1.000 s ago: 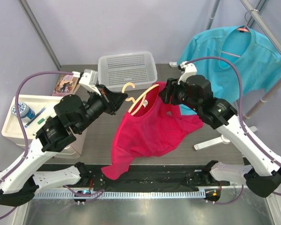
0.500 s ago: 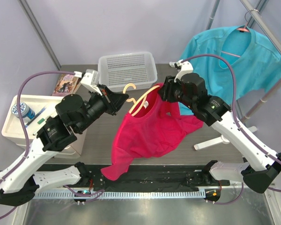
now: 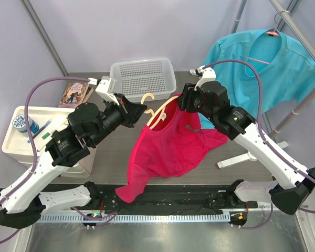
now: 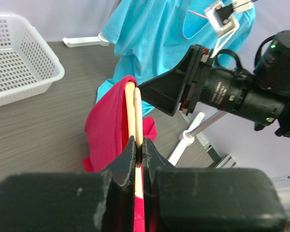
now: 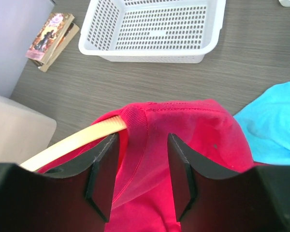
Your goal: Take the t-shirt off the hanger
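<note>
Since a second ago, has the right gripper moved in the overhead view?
Yes: the right gripper has edged slightly left and up-frame, closer to the white basket.

A: How much of the hanger (image 3: 160,110) shows?
B: From above, only its hook and two pale bars; the rest lies inside the red t-shirt (image 3: 168,147). In the left wrist view the left hand (image 4: 137,145) covers its lower stretch with its own body.
A: And the right hand (image 5: 143,154)?
B: From above its fingertips hide behind its own body. Up close, whether its fingers (image 5: 104,174) touch the cloth between them can't be told.
A: Anything cut off?
B: The basket (image 5: 145,57) beyond that hand runs off the top edge. Left of it, the cover of the book (image 5: 50,31) is too small to read.
</note>
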Available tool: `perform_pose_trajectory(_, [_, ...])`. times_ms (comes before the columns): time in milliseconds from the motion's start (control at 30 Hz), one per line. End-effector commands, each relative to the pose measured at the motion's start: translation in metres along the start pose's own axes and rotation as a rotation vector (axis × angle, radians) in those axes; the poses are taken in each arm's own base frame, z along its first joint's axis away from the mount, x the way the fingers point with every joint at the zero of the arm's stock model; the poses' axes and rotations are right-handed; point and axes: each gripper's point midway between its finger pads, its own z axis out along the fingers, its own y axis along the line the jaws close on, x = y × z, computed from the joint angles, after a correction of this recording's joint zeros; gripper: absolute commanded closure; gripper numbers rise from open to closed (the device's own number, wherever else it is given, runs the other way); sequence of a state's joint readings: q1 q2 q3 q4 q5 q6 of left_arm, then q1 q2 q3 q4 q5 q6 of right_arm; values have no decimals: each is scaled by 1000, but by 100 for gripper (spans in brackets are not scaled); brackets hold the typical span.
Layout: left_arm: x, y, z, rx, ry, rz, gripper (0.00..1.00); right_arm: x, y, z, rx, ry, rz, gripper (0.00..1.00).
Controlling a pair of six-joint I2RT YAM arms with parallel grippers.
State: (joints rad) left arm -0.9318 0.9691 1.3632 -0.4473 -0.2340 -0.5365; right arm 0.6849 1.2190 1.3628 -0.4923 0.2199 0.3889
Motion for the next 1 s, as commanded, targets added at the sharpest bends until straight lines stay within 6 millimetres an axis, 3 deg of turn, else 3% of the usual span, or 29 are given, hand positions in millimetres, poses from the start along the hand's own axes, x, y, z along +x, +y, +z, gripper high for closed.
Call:
perform_pose_trajectory(0, [-37,-19,-11,68,-94,-11,100,-9,1,8,10,-40,-6,51])
perform_pose_trajectory(400, [-34,-16,-10,54,-83,-3,100,-14,-11,-2,53,-77,-15,72])
perform_pose_trajectory(433, [-33,-16,-10,53,-81,-3,100,-14,-12,-3,59,-78,-18,84])
perform_pose_trajectory(533, [-35,-18,-14,64,-86,-9,100,-14,-22,-2,107,-88,-27,99])
perform_pose_trajectory(800, [-40,-16,-22,57,-94,-11,100,-23,-65,7,259,-94,-13,99])
perform_pose_trajectory(967, [-43,-16,-27,58,-107,-15,100,-22,-110,15,339,-68,37,99])
